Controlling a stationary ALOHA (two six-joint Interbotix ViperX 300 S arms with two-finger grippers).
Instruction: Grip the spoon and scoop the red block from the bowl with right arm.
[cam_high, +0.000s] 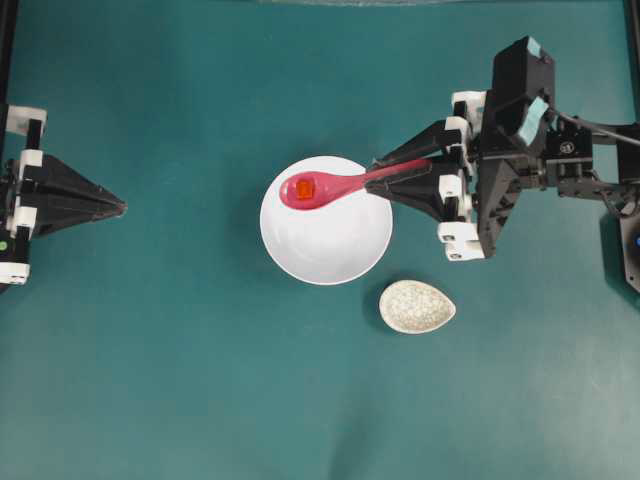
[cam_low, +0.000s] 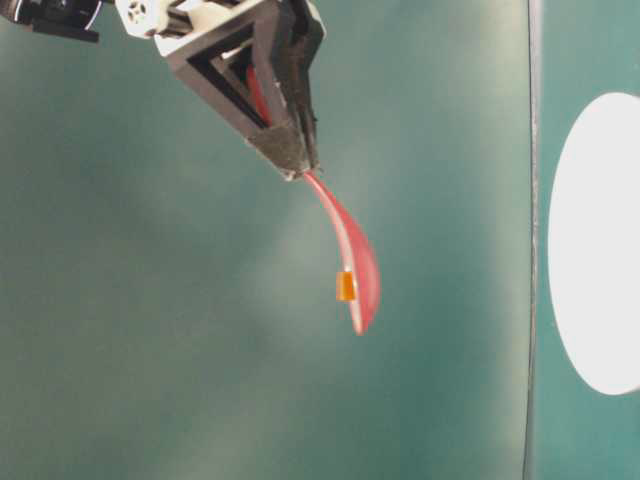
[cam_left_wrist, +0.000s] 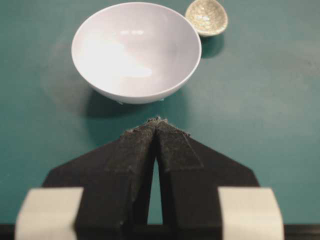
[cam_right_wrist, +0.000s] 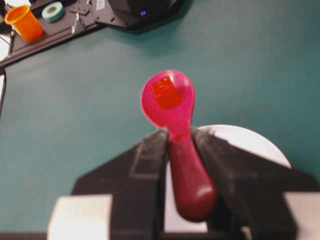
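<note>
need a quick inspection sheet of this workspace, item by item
surface: teal table, no spills seen
spoon: pink-red spoon raised over the bowl, handle gripped
red block: red block sits in the spoon's scoop
bowl: white bowl, nothing seen inside
clutter: speckled egg-shaped dish beside the bowl, apart from it; orange cup and tape roll off the table edge
grippers: right gripper shut on the spoon handle; left gripper shut, holding nothing, short of the bowl
cables: black cable behind the right arm
surroundings: dark equipment past the table edge
</note>
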